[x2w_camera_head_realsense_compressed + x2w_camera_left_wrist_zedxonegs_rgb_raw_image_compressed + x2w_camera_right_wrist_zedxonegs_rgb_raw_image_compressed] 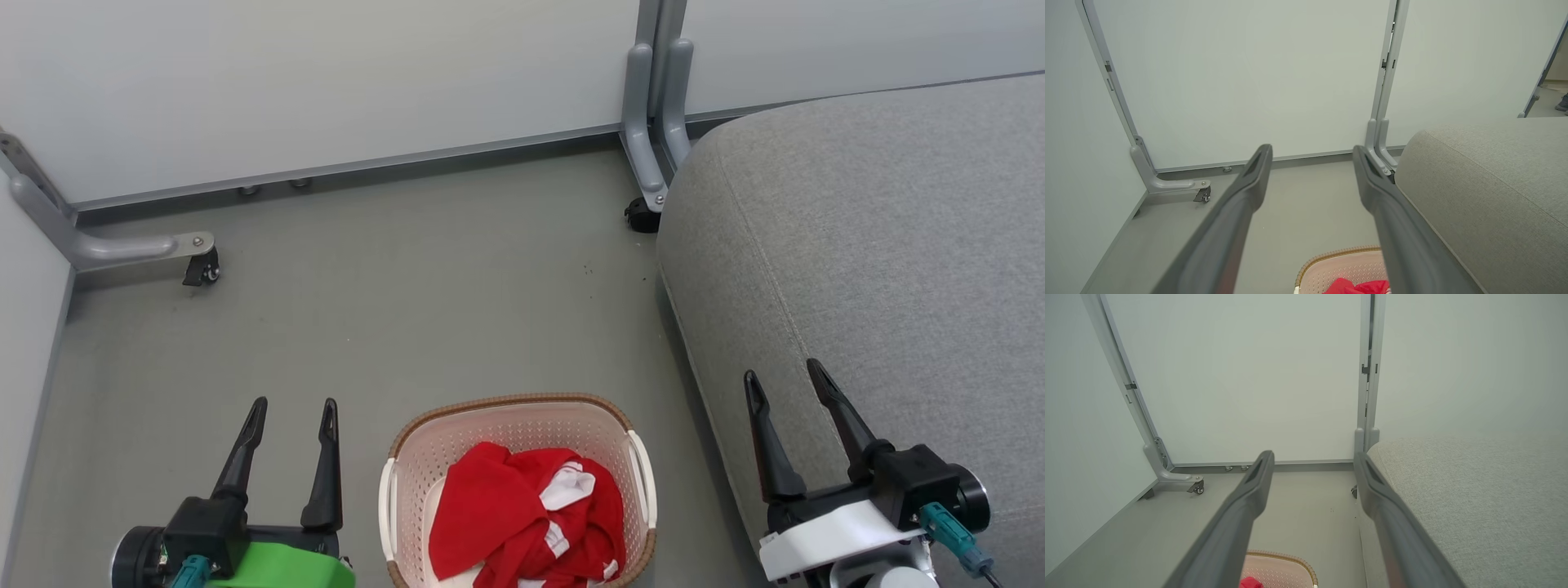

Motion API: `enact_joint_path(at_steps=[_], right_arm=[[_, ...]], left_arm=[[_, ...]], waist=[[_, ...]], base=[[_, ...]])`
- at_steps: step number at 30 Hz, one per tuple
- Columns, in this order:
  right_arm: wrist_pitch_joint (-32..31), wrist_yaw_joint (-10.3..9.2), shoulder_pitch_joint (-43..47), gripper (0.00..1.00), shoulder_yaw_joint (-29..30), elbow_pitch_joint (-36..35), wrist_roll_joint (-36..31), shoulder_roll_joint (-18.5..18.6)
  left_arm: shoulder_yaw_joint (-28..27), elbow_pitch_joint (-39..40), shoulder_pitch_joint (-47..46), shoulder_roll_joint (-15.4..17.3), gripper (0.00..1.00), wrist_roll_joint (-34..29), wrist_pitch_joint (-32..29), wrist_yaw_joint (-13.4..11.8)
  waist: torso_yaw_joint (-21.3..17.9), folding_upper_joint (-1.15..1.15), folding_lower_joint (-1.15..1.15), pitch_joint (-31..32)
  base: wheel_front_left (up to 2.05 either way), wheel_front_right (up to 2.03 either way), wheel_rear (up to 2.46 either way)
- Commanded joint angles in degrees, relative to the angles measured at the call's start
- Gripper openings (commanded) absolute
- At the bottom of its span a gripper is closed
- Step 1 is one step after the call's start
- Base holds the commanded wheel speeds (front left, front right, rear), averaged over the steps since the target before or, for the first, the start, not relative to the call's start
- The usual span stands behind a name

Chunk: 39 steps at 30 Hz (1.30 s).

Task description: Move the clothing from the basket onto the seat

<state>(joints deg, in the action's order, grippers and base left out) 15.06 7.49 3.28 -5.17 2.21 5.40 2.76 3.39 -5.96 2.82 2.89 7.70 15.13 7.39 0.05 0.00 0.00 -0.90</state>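
Note:
Red clothing (522, 514) with white patches lies bunched inside the cream basket (424, 457), which stands on the floor at the bottom centre of the head view. The grey seat (882, 245) rises to the basket's right. My left gripper (294, 412) hangs open to the left of the basket, nothing between its fingers. My right gripper (786, 371) is open over the seat's left edge, also empty. The left wrist view shows the basket's brown rim (1331, 255), a bit of clothing (1355, 287) and the seat (1494, 196). In the right wrist view lie the basket (1278, 569) and the seat (1474, 506).
White partition panels on grey metal feet with castors (200, 269) close off the back and left. Another castor foot (645, 212) stands by the seat's far corner. Grey floor (408, 310) stretches between the panels and the basket.

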Motion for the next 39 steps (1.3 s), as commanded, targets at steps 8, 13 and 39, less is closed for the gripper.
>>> enact_joint_path(at_steps=[8, 13, 39], right_arm=[[0.2, 0.0, -1.4, 1.0, 1.1, -1.0, 1.6, 0.2], [0.2, 0.0, -4.0, 1.0, 2.3, -2.1, 2.9, 0.2], [0.2, 0.0, -19.4, 1.0, 4.6, -12.0, 3.6, 0.2]], left_arm=[[1.3, -0.2, -1.3, 1.0, 1.0, 1.6, 0.0, 0.2], [3.5, -0.8, -3.7, 2.3, 1.0, 4.0, 0.0, 0.2], [38.8, -25.4, -32.9, 14.7, 1.0, 14.4, 0.0, 0.2]], waist=[[-1.5, 0.0, 0.0, -2.8], [-2.8, 0.0, 0.0, -6.8], [-8.5, 0.0, 0.0, -36.6]], base=[[0.0, 0.0, 0.0], [0.0, 0.0, 0.0], [0.0, 0.0, 0.0]])
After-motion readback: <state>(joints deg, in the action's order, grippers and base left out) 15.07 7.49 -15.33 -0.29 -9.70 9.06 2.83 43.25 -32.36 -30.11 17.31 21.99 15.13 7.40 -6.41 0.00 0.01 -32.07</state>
